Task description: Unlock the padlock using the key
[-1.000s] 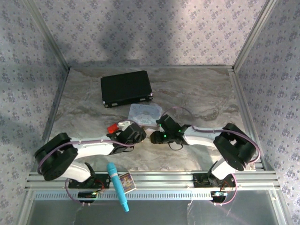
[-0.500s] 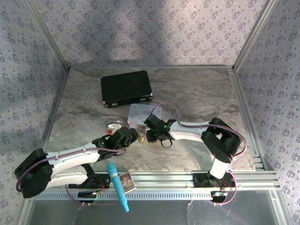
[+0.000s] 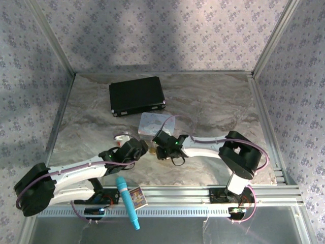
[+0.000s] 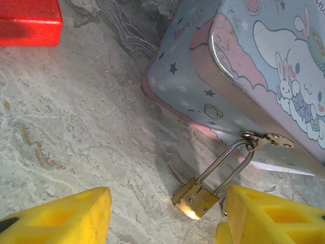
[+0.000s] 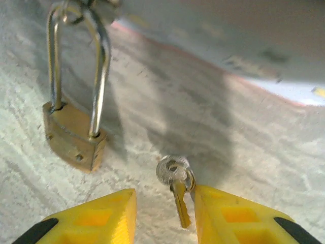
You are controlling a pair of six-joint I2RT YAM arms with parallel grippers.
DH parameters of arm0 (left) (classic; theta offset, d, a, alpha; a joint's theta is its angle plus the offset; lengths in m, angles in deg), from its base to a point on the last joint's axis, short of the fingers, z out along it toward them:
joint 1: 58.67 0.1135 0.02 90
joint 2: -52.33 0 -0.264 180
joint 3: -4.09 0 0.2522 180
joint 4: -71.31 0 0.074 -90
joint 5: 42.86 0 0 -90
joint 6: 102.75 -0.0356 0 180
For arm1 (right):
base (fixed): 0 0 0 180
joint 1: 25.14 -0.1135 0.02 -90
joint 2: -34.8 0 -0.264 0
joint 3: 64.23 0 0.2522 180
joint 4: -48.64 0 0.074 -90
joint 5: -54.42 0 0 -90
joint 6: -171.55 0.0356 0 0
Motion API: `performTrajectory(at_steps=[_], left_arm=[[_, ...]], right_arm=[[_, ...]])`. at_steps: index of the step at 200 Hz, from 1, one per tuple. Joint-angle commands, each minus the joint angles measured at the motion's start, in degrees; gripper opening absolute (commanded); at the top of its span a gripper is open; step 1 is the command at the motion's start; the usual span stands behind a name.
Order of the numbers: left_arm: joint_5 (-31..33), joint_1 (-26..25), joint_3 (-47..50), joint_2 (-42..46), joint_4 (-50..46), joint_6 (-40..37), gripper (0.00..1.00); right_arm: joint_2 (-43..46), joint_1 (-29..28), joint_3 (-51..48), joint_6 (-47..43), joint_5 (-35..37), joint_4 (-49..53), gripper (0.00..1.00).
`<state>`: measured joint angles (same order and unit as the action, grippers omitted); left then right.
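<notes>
Padlock [image 4: 196, 197] is hooked on the hasp of the tin [image 4: 203, 76]. Its brass body rests on the table [image 4: 76, 127], and its long axis slants up-right to the hasp in my left wrist view. Left gripper [image 4: 162, 218] is released, fingers wide either side of it. Key [image 5: 175, 179] lies flat near the padlock, bow toward the tin, blade pointing back between the fingers of my right gripper [image 5: 165, 216], also released. Key teeth are blurred and the tin is cut off by the frame.

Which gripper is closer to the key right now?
Right. The right gripper has the key lying between its open fingertips; the left gripper brackets the padlock next to the key.
</notes>
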<state>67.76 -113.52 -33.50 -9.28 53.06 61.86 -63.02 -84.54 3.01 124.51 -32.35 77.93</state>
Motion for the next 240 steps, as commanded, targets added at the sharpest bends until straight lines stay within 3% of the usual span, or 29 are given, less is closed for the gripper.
performTrajectory(at_steps=[1, 29, 96, 132, 162, 240], left_arm=[[0.85, 0.09, 0.43, -0.34, -0.37, 0.47, 0.61], [0.80, 0.09, 0.45, -0.20, -0.34, 0.54, 0.61], [1.71, 0.09, 1.60, 1.22, -0.60, 1.06, 0.61], [2.23, 0.09, 1.17, 1.40, -0.58, 0.71, 0.61], [2.16, 0.09, 1.49, 1.28, -0.61, 1.04, 0.60], [2.57, 0.09, 1.42, 1.22, -0.61, 0.80, 0.60]], right_arm=[[0.75, -2.34, -1.66, 3.16, -6.44, 2.25, 0.36], [1.96, -1.87, -4.71, 4.18, -14.11, -6.93, 0.37], [8.90, 1.24, -4.79, -6.48, -6.82, -1.32, 0.39], [4.49, 2.12, 1.11, -13.91, -2.94, 3.80, 0.37], [-1.43, 2.23, 6.45, -13.00, 5.42, 9.22, 0.32], [-6.08, 1.53, 6.56, -8.01, 12.21, 11.03, 0.28]])
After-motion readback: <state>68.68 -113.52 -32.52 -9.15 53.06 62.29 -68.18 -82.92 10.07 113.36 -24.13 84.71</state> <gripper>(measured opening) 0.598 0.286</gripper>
